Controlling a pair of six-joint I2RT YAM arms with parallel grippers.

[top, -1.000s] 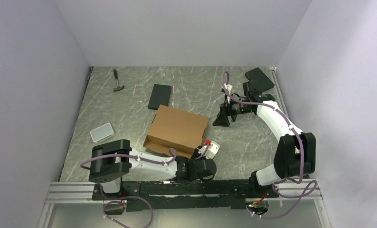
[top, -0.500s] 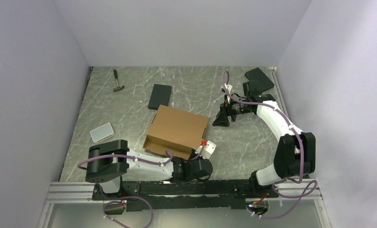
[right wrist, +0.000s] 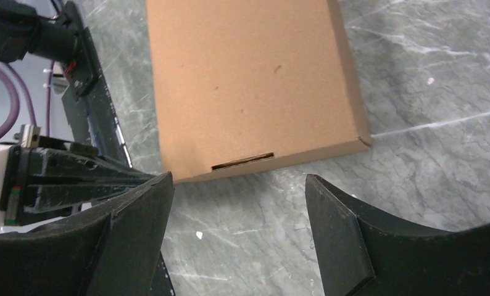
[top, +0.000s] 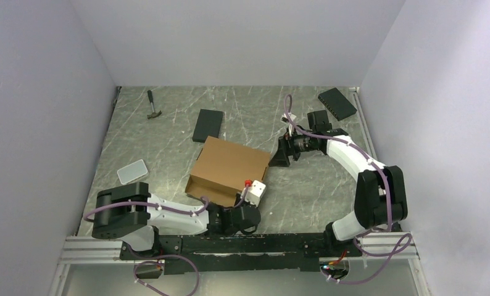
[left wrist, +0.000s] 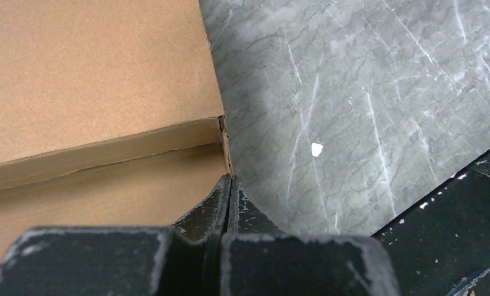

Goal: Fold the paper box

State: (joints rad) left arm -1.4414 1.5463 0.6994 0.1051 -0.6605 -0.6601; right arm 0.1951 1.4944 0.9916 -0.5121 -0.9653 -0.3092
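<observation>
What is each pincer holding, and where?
The left pincer is shut, seemingly pinching the paper box by a thin flap edge at its near corner. The right pincer is open, empty.

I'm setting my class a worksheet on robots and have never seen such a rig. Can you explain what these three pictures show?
Two white robot arms are bolted at the near edge of a grey marbled table. The wide picture looks down from above; the other two come from a camera on each wrist. A partly folded brown paper box lies mid-table, with a hammer, two flat black boxes and a pale plastic container around it. The left gripper is shut at the box's near corner; whether it pinches cardboard is unclear. The right gripper is open and empty beside the box.
</observation>
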